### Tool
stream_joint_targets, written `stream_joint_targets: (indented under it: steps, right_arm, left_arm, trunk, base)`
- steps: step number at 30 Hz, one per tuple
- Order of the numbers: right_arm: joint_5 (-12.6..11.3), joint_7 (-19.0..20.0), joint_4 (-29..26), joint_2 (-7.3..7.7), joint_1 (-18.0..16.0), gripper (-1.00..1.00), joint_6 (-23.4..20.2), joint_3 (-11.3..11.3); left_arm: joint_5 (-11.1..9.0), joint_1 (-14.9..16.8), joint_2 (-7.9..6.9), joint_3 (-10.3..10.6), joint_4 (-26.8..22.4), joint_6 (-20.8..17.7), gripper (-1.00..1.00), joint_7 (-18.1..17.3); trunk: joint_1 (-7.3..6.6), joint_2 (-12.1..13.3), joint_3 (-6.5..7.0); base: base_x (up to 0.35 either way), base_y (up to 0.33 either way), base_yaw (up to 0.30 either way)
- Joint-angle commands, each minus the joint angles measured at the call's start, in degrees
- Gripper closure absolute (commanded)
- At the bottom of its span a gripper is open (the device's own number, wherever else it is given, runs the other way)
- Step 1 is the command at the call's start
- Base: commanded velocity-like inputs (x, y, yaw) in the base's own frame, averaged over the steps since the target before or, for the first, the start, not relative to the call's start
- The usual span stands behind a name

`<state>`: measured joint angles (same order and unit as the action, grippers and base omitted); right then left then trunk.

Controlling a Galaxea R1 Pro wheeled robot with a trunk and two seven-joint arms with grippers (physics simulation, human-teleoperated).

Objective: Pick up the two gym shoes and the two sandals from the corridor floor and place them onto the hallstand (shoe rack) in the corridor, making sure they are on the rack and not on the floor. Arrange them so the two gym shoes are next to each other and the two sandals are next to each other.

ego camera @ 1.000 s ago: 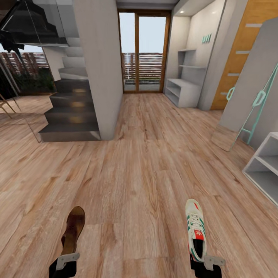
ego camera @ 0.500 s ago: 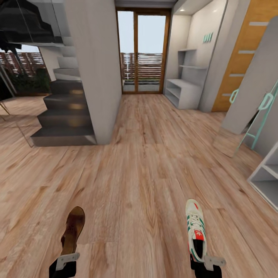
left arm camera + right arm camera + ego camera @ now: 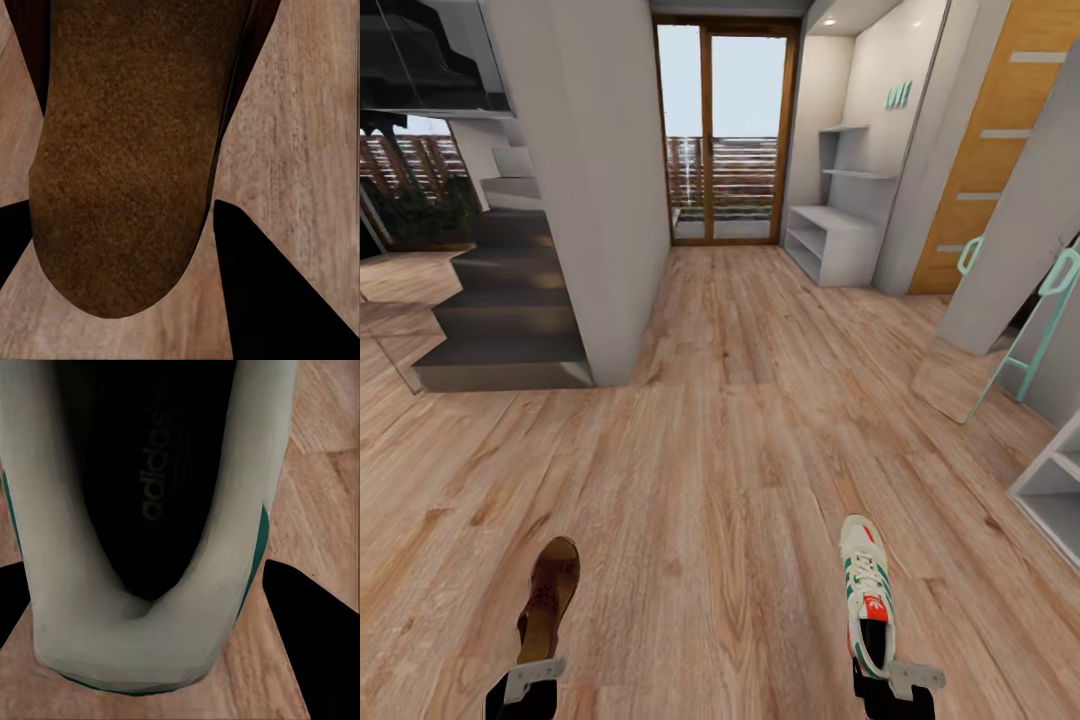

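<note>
Your left gripper (image 3: 525,690) clenches the sandal (image 3: 548,598), your right gripper (image 3: 887,688) the sneaker (image 3: 867,590); both toes point ahead toward the rack (image 3: 830,240).

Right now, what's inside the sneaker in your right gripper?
The sneaker opening shows a dark insole with faint Adidas lettering and nothing else; the toe end is hidden in shadow.

Head camera looks forward and down a corridor floor (image 3: 730,420). Each wrist camera sits very close over its carried shoe — sandal (image 3: 127,165), gym shoe (image 3: 150,532) — both shared with the head view.
</note>
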<state>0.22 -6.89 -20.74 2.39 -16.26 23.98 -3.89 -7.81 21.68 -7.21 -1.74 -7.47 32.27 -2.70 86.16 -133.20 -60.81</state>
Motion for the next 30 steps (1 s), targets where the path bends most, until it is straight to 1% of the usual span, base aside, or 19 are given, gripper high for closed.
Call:
stream_joint_targets:
  steps: [1,17,22,30]
  right_arm:
    - [0.0,0.0,0.1,-0.01,0.0,1.0,0.2,-0.1]
    - [0.1,-0.1,0.2,-0.1,0.0,1.0,0.1,-0.1]
    - [0.0,-0.1,1.5,-0.1,0.0,1.0,0.2,-0.1]
    - [0.0,-0.1,1.7,-0.1,0.0,1.0,0.2,-0.1]
  left_arm:
    - [-0.1,0.0,0.0,-0.2,0.0,0.1,1.0,-0.2]
    - [-0.1,-0.3,0.0,-0.2,0.1,0.2,1.0,-0.2]
    - [-0.1,-0.3,0.0,-0.2,0.1,0.2,1.0,-0.2]
    - [-0.1,-0.3,0.0,-0.2,0.2,0.2,1.0,-0.2]
  trunk:
    - [0.02,0.0,-0.04]
    - [0.02,0.0,-0.04]
    - [0.02,0.0,-0.04]
    - [0.02,0.0,-0.04]
  base:
    - [0.305,-0.195,0.0]
    - [0.305,-0.195,0.0]
    - [0.305,-0.191,0.0]
    - [0.305,-0.19,0.0]
